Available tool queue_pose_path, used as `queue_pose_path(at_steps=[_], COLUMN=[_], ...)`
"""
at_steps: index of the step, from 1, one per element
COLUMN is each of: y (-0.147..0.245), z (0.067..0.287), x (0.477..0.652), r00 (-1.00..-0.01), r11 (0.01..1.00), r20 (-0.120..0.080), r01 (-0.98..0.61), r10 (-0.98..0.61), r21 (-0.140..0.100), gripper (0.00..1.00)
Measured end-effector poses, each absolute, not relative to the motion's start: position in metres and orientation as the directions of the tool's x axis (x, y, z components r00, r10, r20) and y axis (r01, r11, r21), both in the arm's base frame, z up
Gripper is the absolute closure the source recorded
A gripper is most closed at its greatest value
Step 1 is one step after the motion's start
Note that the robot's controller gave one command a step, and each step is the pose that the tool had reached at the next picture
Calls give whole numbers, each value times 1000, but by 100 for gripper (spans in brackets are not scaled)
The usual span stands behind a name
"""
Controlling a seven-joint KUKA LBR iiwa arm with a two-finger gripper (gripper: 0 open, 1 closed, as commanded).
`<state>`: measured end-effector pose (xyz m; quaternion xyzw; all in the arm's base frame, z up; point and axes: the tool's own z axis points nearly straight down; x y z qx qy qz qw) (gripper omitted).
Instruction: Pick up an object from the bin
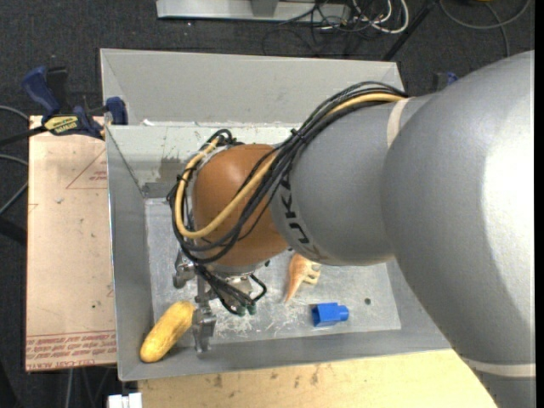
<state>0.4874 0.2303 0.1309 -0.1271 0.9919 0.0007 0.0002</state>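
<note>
My gripper (202,334) reaches down under the orange wrist cover into the bin's front left part. It stands right beside the right end of a yellow, banana-shaped thing (167,331) lying in the front left corner; I cannot see whether they touch. An orange and cream thing (299,275) lies to the right, partly under the arm. A small blue block (329,314) sits further right, near the front wall.
The arm and its cables cover the middle and back of the bin. The left wall and front wall are close to the gripper. Bare floor shows between the gripper and the blue block.
</note>
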Motion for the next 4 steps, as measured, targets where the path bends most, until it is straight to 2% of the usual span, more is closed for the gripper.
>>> queue_pose_path(at_steps=[1, 2, 3, 4], y=[234, 241, 241, 217], z=[157, 86, 86, 243], x=[481, 503, 503, 505], r00=[-995, -756, -756, -771], r11=[995, 756, 756, 771], r20=[-3, -5, -5, -7], r01=[-101, -655, -655, -637], r10=[-101, -655, -655, -637], r21=[3, 3, 3, -1], gripper=[0, 100, 100, 100])
